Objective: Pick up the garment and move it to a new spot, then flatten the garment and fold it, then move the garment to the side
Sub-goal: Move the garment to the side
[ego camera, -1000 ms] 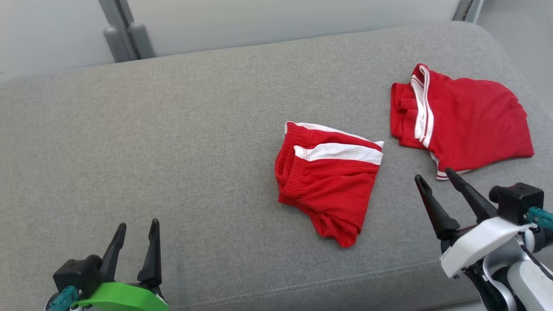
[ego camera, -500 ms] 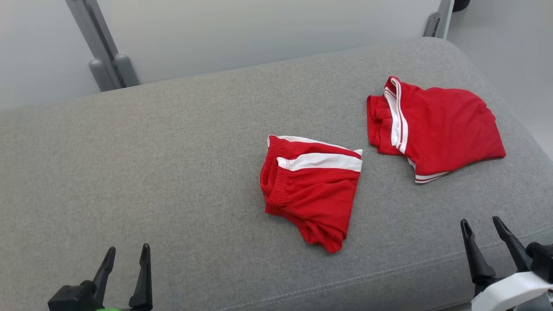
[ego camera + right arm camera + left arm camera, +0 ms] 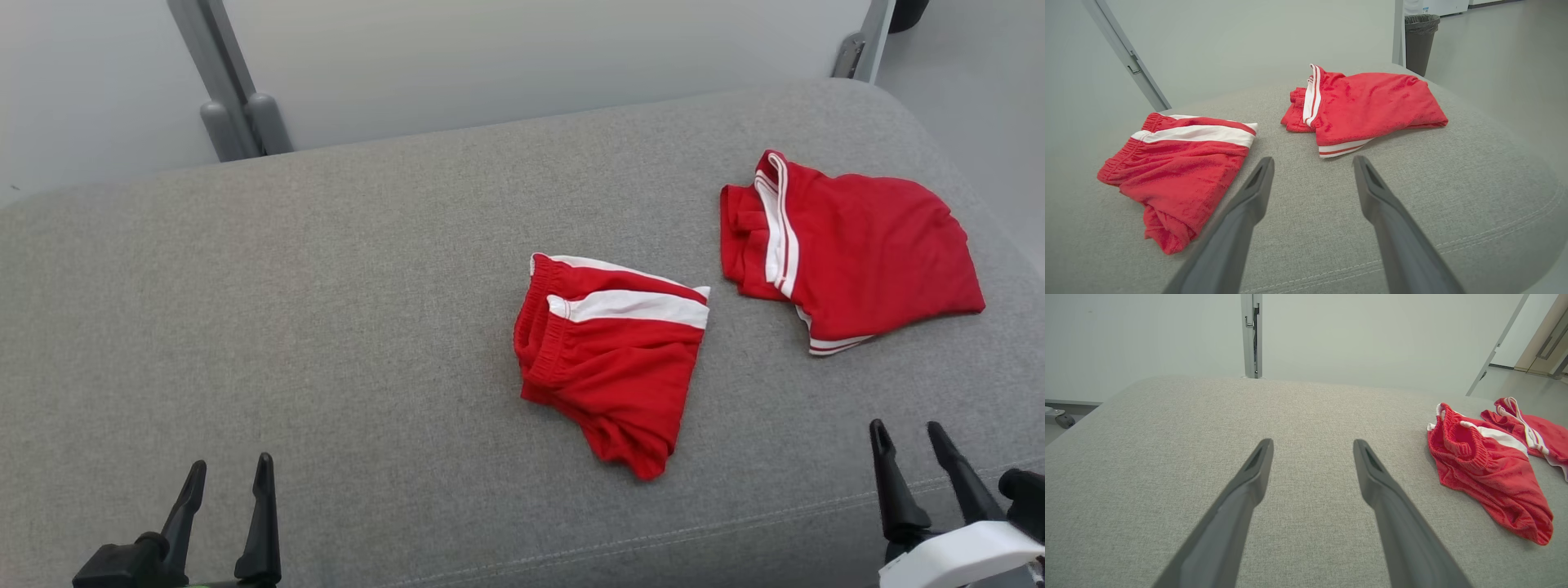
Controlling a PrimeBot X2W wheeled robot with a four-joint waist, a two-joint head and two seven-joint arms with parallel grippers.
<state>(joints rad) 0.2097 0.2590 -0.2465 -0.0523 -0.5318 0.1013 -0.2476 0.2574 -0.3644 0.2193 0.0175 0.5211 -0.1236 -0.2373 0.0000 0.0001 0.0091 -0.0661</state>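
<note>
Since a second ago our right tool (image 3: 904, 426) has drawn back from the hem of the folded red garment (image 3: 865, 253), which lies near the right end of the grey bench (image 3: 326, 286), apart from the folded red shorts (image 3: 612, 367) in the middle. Right tool and left tool (image 3: 231, 462) stand released, holding nothing, near the front edge.

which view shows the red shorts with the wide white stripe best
Head view: the folded red shorts with the wide white stripe lie whole, seen from above. Right wrist view shows them low and slanted; left wrist view, waistband-on at its right side.
</note>
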